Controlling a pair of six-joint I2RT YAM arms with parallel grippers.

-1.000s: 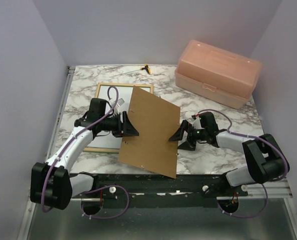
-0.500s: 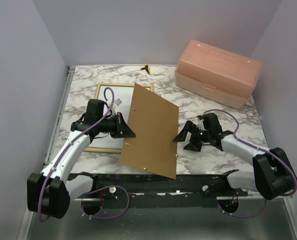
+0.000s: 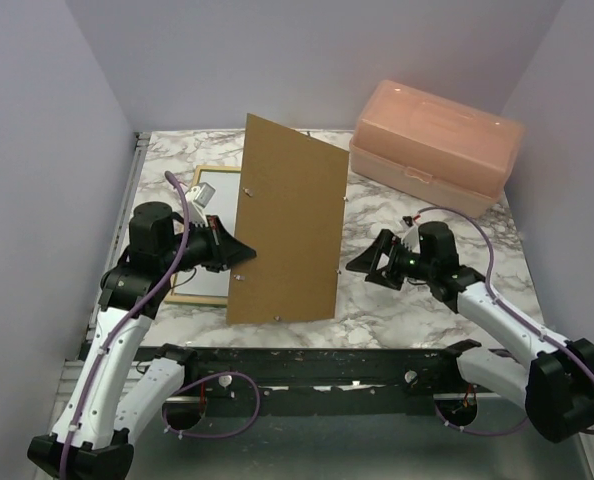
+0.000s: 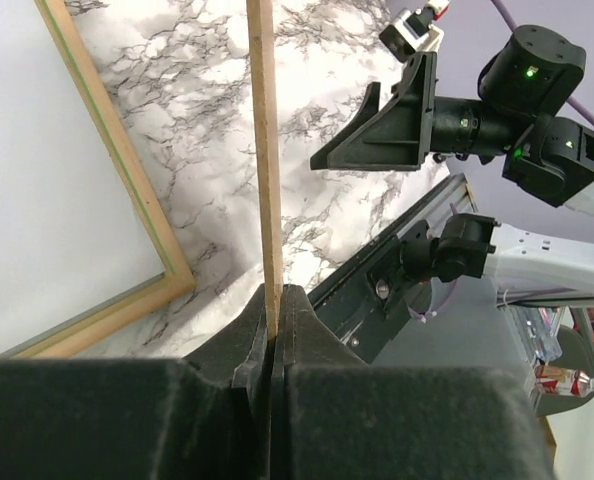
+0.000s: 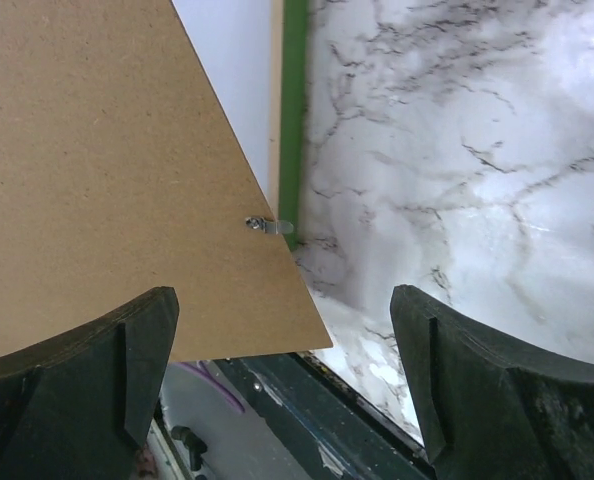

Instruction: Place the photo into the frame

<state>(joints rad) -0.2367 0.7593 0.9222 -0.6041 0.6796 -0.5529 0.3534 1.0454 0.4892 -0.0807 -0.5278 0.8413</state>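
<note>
The frame (image 3: 215,170) lies flat at the table's left, light wood side up, with a green outer edge (image 5: 294,120). A plain white sheet, apparently the photo (image 4: 47,200) white side up, fills its opening. It also shows in the right wrist view (image 5: 239,70). My left gripper (image 3: 239,258) is shut on the near left edge of the brown hardboard panel (image 3: 287,230) and holds it slanted over the frame's right part. The panel is edge-on in the left wrist view (image 4: 264,150). My right gripper (image 3: 369,268) is open and empty, to the right of the panel and apart from it.
A pink plastic box (image 3: 437,140) stands at the back right. A small yellow and black object (image 3: 292,135) lies at the back edge. A black rail (image 3: 327,360) runs along the table's near edge. Walls close in on the left, back and right.
My left gripper has raised the brown panel, still slanted, and swung it back and left. My right gripper has drawn away from the panel's right edge.
</note>
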